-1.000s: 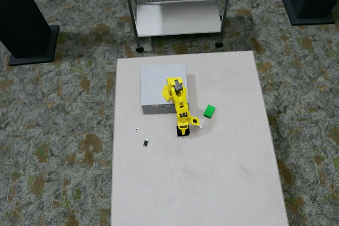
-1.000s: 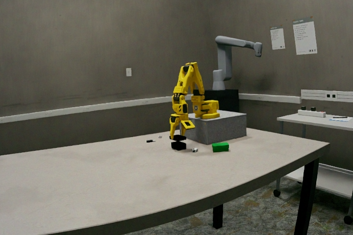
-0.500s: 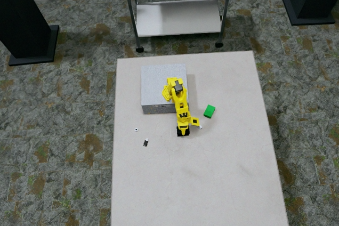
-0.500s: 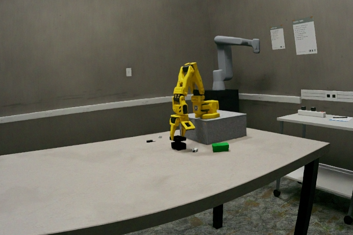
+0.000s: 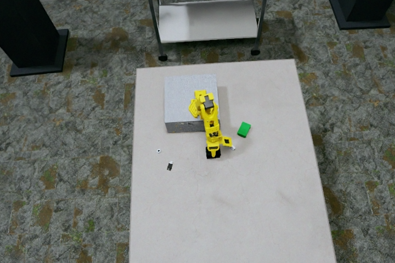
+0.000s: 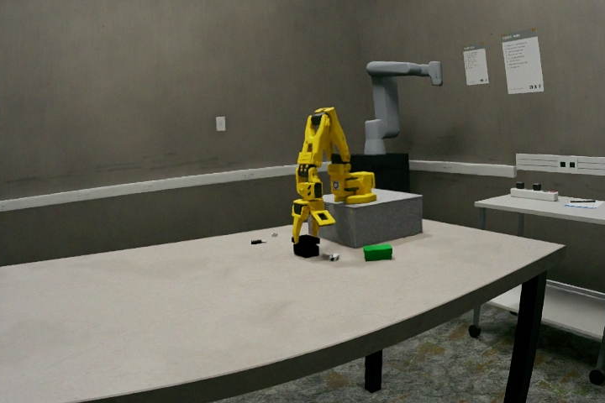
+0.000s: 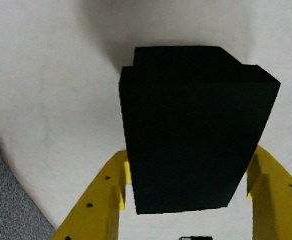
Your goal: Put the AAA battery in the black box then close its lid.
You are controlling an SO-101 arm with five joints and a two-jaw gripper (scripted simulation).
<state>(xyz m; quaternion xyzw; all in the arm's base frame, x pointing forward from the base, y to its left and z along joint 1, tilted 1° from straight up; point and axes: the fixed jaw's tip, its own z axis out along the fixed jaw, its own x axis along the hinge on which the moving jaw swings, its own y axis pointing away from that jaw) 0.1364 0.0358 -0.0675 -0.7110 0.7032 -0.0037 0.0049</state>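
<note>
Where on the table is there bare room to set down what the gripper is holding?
The widest bare patch is the table half in front of the gripper, which is shut on the black box. Another strip runs right of the green block. It is crowded beside the grey pedestal and by the small parts to the left.

The room light is soft and even, not very bright. The table (image 5: 229,201) looks pale, with no shiny glare. The gray block throws a faint shadow toward the table's right edge. In the wrist view the black box (image 7: 193,134) is so dark that no detail shows, its edges look sharp, and the table bends near the picture's sides.
</note>
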